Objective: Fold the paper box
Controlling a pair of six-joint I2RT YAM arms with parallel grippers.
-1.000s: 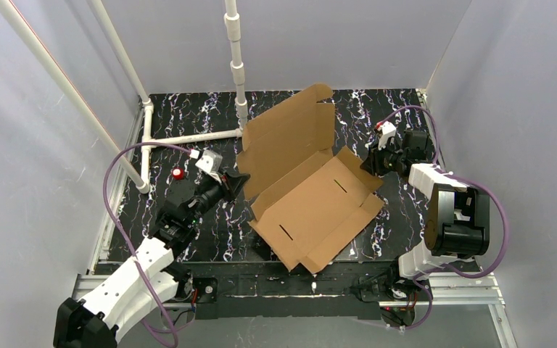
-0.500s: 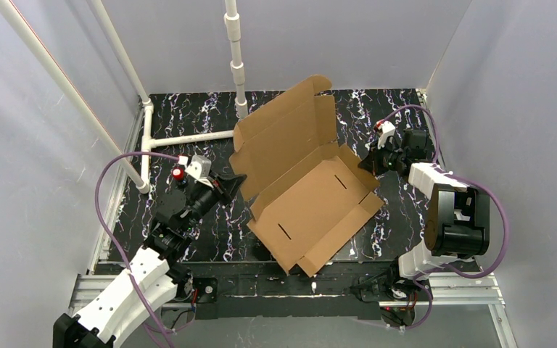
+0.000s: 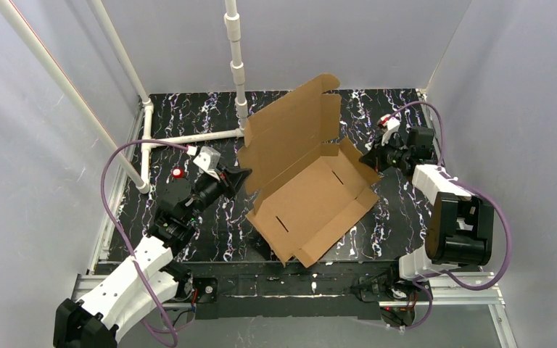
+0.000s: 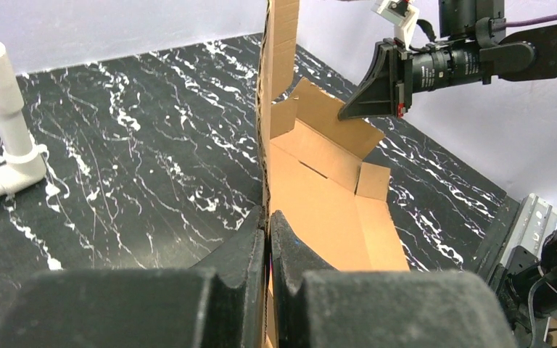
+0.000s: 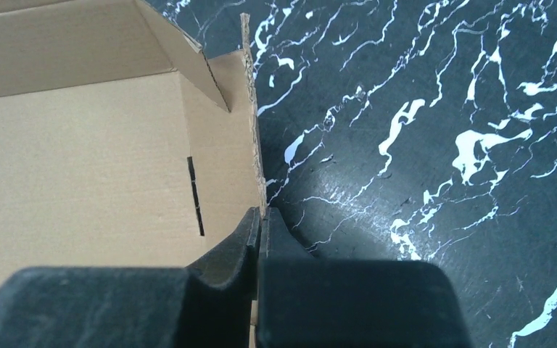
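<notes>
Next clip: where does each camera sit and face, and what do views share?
Top external: above and behind the bases, looking down at the table, the paper box and both arms.
Left wrist: behind the left gripper, looking along its fingers, shut on a box panel, toward the right gripper.
Right wrist: behind the right gripper, looking along its fingers, shut on a box wall.
Shared: all show the box.

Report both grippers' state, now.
Left gripper: closed on an upright panel of the paper box.
Right gripper: closed on the paper box's side wall edge.
</notes>
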